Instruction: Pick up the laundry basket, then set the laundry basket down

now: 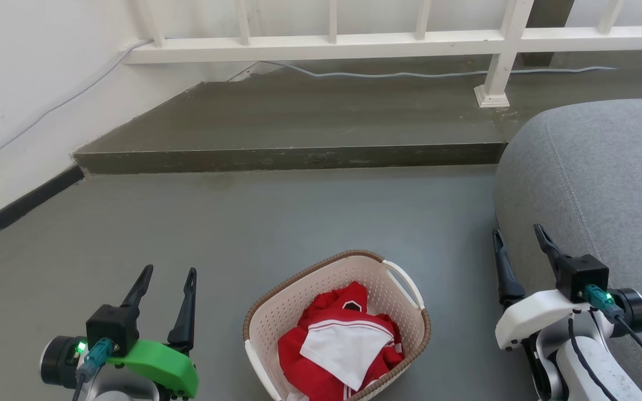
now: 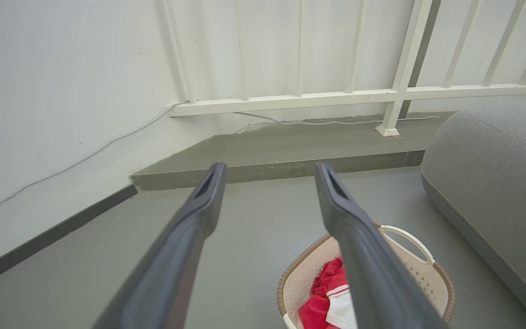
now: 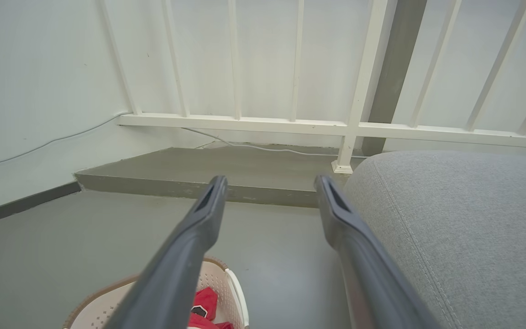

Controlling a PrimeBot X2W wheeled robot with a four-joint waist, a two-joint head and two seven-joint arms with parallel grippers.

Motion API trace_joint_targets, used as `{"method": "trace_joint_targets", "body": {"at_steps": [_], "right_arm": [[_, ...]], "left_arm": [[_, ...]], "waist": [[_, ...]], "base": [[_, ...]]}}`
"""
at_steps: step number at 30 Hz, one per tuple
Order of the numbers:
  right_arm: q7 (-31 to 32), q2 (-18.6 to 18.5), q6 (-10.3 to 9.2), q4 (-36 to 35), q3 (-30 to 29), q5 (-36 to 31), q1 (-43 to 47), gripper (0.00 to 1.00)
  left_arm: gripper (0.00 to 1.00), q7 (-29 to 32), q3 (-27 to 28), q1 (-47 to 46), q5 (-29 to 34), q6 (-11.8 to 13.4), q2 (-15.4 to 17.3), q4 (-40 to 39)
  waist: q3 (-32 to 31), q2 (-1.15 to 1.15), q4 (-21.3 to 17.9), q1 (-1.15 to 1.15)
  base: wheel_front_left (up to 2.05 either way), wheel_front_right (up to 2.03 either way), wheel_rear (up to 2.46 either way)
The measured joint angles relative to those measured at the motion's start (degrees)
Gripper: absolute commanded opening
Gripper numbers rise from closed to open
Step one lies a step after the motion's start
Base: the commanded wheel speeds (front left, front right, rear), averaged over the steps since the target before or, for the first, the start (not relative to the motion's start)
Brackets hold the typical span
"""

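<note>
The laundry basket (image 1: 281, 313) stood on the grey floor (image 1: 232, 223), low in the head view and between the two arms, with red and white clothes (image 1: 337, 345) heaped inside. The left claw (image 1: 169, 270) hung to its left and the right claw (image 1: 518, 229) to its right, just beside a grey cushion (image 1: 605, 184). Both were released, fingers spread and grasping nothing, and neither touched the basket.

The basket sat skewed. One white handle (image 1: 404, 283) faced far and right, the other (image 1: 257, 365) near and left, so the line between the handles ran on a slant rather than square across the robot. Each claw pointed forward, past the basket rather than at it. The pick-up had apparently not begun, and each arm would likely have to turn inward and down to its own side's handle. The left claw looked slightly nearer its handle, though the margin was small
</note>
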Motion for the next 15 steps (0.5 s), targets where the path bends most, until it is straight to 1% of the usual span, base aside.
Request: {"method": "trace_joint_targets", "body": {"at_steps": [15], "right_arm": [[-0.01, 0.75, 0.00, -0.01, -0.81, -0.01, 0.01, 1.00]], "left_arm": [[1.00, 0.00, 0.02, -0.15, 0.07, 0.04, 0.05, 1.13]], "waist": [[0.25, 0.00, -0.04, 0.00]], "base": [[0.00, 0.00, 0.00]]}}
